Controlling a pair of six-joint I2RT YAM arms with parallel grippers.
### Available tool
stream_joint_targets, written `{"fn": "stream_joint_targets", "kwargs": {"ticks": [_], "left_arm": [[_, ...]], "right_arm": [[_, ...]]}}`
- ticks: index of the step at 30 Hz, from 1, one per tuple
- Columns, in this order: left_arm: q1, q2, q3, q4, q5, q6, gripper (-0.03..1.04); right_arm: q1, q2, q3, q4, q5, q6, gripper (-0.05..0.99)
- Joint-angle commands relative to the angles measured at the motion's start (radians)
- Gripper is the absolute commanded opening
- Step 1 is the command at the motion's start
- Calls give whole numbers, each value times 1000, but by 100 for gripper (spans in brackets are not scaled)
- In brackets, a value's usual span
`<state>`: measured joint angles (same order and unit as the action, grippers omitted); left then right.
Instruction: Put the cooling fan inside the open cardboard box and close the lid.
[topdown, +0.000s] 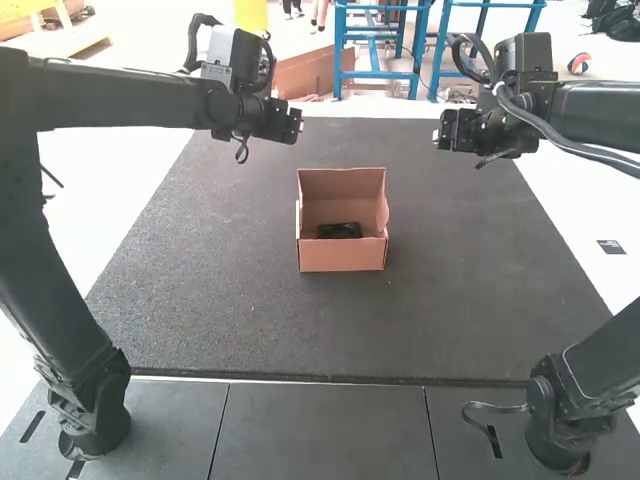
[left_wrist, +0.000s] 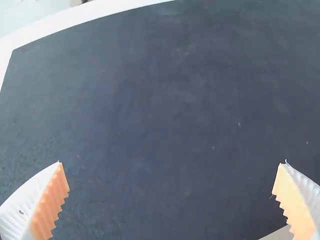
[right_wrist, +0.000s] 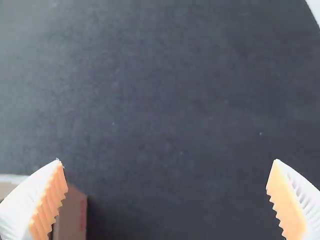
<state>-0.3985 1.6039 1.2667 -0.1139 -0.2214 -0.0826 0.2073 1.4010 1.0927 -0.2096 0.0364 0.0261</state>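
The open cardboard box (topdown: 342, 252) stands in the middle of the dark mat, its lid (topdown: 342, 188) upright at the back. A black cooling fan (topdown: 340, 230) lies inside on the box floor. My left gripper (topdown: 297, 124) hangs high behind and left of the box; in the left wrist view it (left_wrist: 172, 163) is open over bare mat. My right gripper (topdown: 438, 130) hangs high behind and right of the box, also open (right_wrist: 166, 161), with nothing between its fingers. A brown corner of the box (right_wrist: 70, 216) shows beside one right finger (right_wrist: 47, 197).
The dark mat (topdown: 200, 260) covers most of the table, with white surface at its left and right edges. A small black tag (topdown: 611, 246) lies on the white area at the right. The arm bases stand at the near corners.
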Motion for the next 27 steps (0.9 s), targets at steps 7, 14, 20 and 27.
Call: {"fn": "stream_joint_targets", "kwargs": {"ticks": [7,14,20,27], "left_arm": [[1,76,94,25,-15,15,97],[-30,142,145,-1,14,21,97],[-85,182,163,-29,22,20,97],[-103,209,165,-56,44,14,97]], "right_arm": [[-39,24,13,-43,11,-31,91],[-39,46,61,-126,-56,-25,91],[-39,58,78,-162,-78,-26,91],[-39,61,81,-185,-79,-28,91]]}}
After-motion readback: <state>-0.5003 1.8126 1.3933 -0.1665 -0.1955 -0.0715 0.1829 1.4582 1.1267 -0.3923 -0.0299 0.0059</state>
